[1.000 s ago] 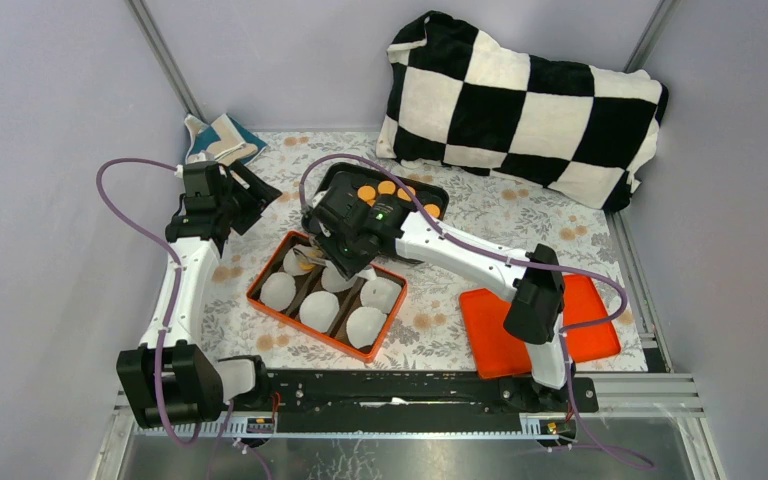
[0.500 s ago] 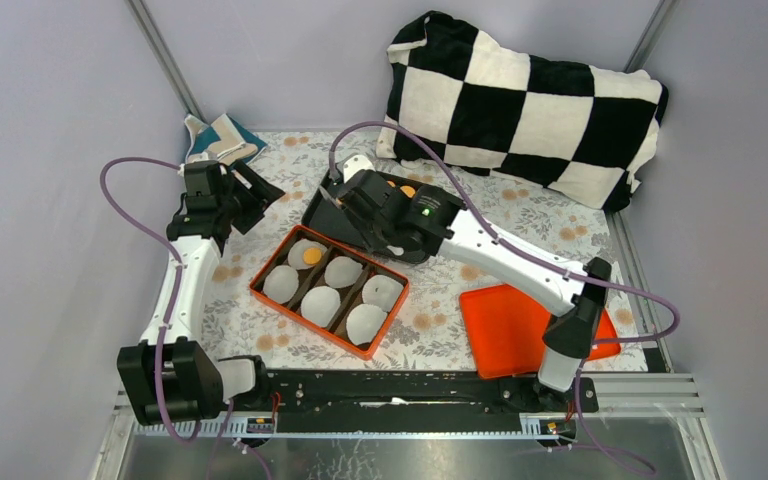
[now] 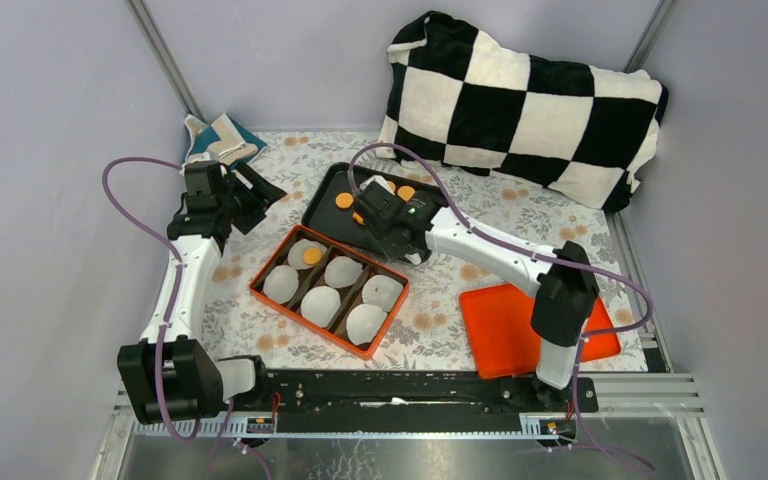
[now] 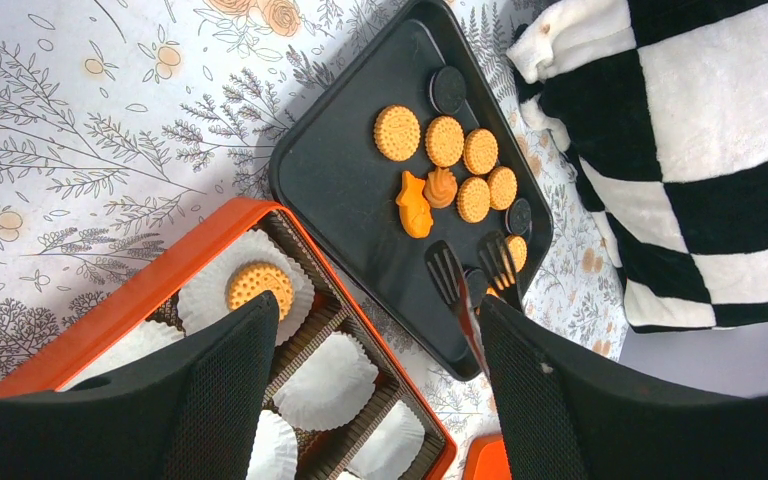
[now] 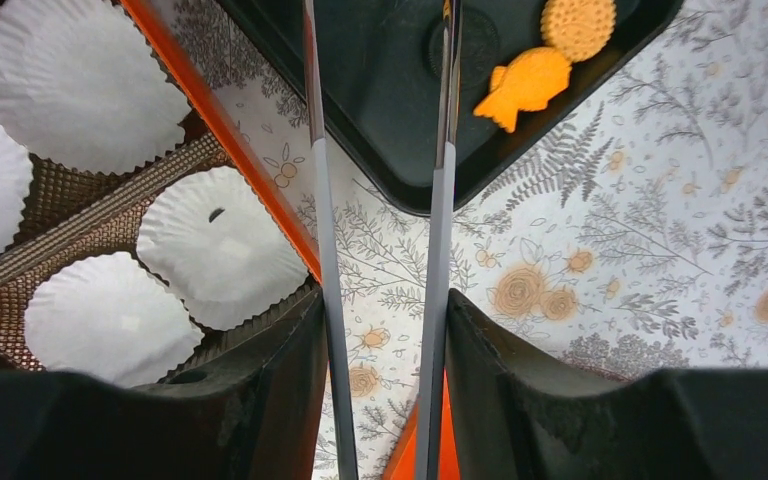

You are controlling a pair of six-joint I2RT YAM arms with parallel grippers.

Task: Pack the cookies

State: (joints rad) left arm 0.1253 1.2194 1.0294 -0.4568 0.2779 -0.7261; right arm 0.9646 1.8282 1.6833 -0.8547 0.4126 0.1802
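Observation:
Several orange-yellow cookies (image 4: 445, 140) and a fish-shaped one (image 4: 413, 205) lie on the black tray (image 4: 340, 190), also seen from above (image 3: 325, 205). One round cookie (image 3: 312, 256) sits in the back-left paper liner of the orange box (image 3: 260, 292); it also shows in the left wrist view (image 4: 260, 285). My right gripper (image 3: 385, 215) is shut on grey metal tongs (image 5: 443, 200), whose forked tips (image 4: 447, 272) hang over the tray's near end beside the fish cookie (image 5: 525, 85). My left gripper (image 3: 250, 190) is open and empty, raised left of the tray.
The other white liners (image 5: 220, 245) in the box hold nothing. Dark round cookies (image 4: 448, 88) also lie on the tray. An orange lid (image 3: 500, 335) lies at the front right, a checkered pillow (image 3: 520, 100) at the back, a folded cloth (image 3: 218, 138) at the back left.
My right gripper with the tongs has moved from over the orange box back to the black tray, leaving a cookie in the back-left liner. The left arm has not moved.

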